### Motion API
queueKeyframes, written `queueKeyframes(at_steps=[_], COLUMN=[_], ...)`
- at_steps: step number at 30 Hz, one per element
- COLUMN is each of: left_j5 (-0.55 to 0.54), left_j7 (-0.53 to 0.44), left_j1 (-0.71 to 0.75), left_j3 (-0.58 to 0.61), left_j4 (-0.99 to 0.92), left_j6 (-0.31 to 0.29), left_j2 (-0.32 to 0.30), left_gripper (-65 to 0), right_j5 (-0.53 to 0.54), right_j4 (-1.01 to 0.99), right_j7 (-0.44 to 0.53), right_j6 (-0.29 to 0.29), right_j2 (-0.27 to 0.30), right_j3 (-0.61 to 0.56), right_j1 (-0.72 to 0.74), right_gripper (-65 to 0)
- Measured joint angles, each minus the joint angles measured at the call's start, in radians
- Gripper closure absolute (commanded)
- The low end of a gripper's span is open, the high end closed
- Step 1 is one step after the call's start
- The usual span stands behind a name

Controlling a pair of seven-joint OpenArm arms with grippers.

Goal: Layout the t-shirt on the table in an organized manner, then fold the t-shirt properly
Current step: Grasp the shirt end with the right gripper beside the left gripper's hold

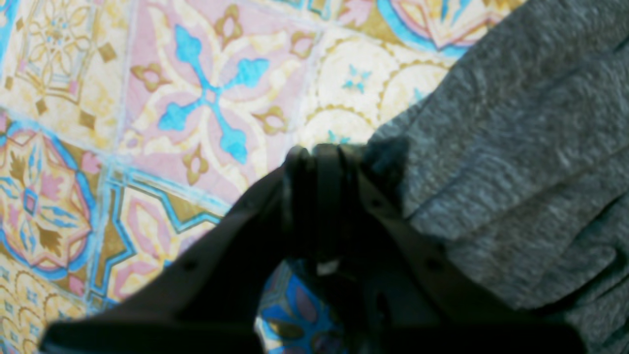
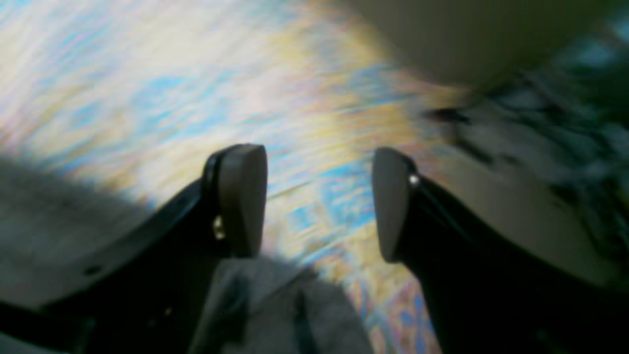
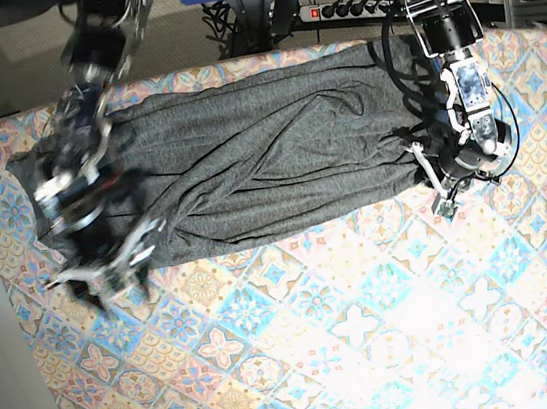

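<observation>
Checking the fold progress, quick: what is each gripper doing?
Left gripper: shut beside the t-shirt edge; grip unclear.
Right gripper: open, holding nothing.

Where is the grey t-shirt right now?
In the base view the t-shirt lies stretched across the far half of the table, between the left gripper and the right gripper.

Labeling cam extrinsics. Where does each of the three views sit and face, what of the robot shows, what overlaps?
Left wrist: on the left arm, looking down past the shut left gripper at the table and t-shirt edge.
Right wrist: behind the open right gripper, blurred, over table and shirt.
Base: overhead, facing down; both arms show.
Shared: all see the t-shirt and table.
</observation>
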Motion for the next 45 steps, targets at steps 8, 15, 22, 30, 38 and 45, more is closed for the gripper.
queueKeyframes(at_steps=[8,15,22,30,38,45], left_j5=[-0.004,-0.008,-0.008,-0.008,-0.011,-0.013], left_j7=[-0.003,0.008,0.008,0.012,0.045,0.054], left_j1=[0.001,0.000,0.000,0.001,-0.008,-0.008], left_j3=[0.001,0.001,0.001,0.000,0.001,0.001], left_j4=[0.000,0.000,0.000,0.001,0.001,0.008], left_j6=[0.000,0.000,0.000,-0.001,0.000,0.002], left_j2=[-0.001,0.000,-0.001,-0.001,0.002,0.008], left_gripper=[-4.3,-4.3,-4.3,-4.3,-4.3,-4.3], right_j5=[-0.010,-0.030,-0.012,-0.024,-0.030,-0.014], right_j4=[-0.242,-0.523,-0.771,-1.019,-1.089,-1.130], right_j7=[0.042,0.193,0.360,0.456,0.472,0.500], right_j6=[0.004,0.033,0.016,0.006,0.006,0.016], right_j2=[0.160,0.214,0.310,0.365,0.403,0.386], right_j3=[0.097,0.105,0.106,0.105,0.060,-0.003], right_j1=[0.116,0.083,0.109,0.240,0.243,0.276], right_gripper=[-32.9,-32.9,-32.9,-32.9,-32.9,-32.9])
